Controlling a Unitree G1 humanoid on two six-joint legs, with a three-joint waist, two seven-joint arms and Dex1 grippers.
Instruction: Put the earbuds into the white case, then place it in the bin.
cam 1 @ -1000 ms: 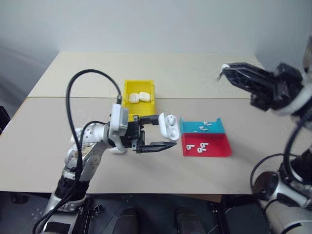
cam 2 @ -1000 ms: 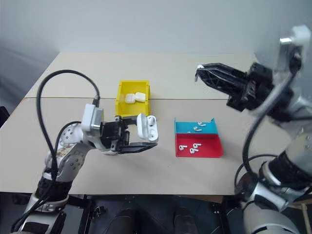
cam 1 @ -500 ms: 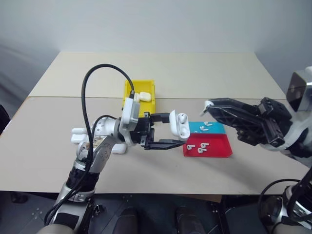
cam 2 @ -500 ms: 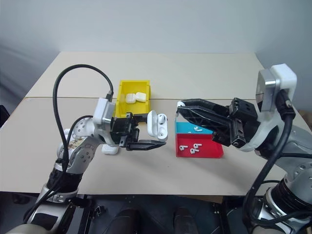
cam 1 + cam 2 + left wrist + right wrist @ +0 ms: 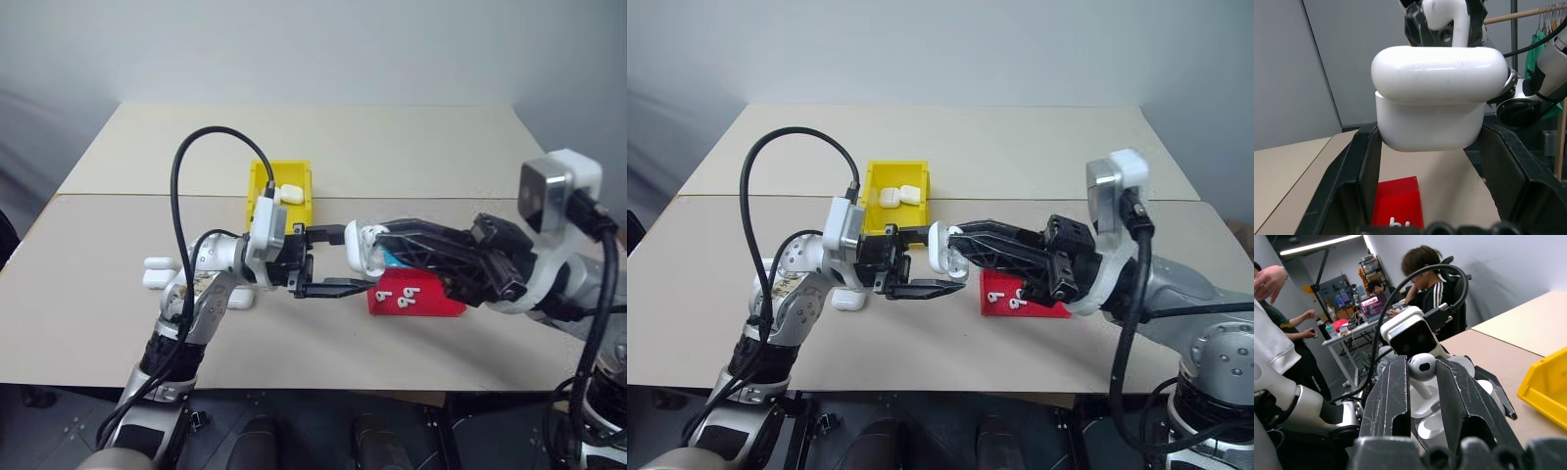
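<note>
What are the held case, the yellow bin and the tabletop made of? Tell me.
White case: apparently hard glossy plastic, with soft highlights and faint scuffs on its lid. Yellow bin: looks like moulded plastic, uniform bright colour, thin rigid walls. Table: matte beige sheet, possibly laminate; cannot say for sure.

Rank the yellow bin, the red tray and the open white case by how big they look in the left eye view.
1. Red tray, partly hidden by the right pincer.
2. Yellow bin, about as big; it sits farther away and is partly hidden, so their order is unsure.
3. Open white case, clearly smallest.
</note>
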